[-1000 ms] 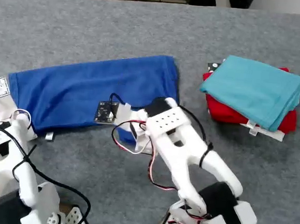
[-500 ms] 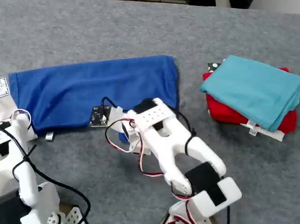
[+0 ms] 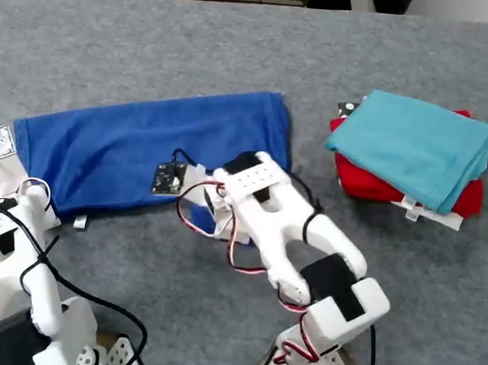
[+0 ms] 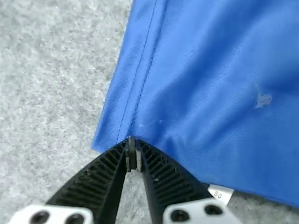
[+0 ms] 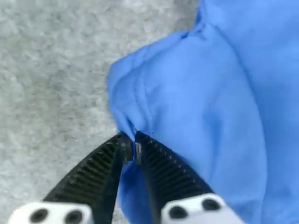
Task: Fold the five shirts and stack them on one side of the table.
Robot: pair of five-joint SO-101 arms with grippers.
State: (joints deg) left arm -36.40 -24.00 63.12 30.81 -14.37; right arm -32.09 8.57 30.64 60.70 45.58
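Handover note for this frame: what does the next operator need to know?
Left gripper: shut on a corner of the blue shirt.
Right gripper: shut on a bunched edge of the same shirt.
Blue shirt lies folded lengthwise mid-table. Stack on the right side: teal shirt on red shirt, white edge beneath.
Done: those stacked.
Left: finish folding blue, add it to the stack.

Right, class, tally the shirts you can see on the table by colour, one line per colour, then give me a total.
blue shirt: 1
teal shirt: 1
red shirt: 1
white shirt, just an edge under the red: 1
Total: 4 visible. A dark corner behind the stack shows too little to count.
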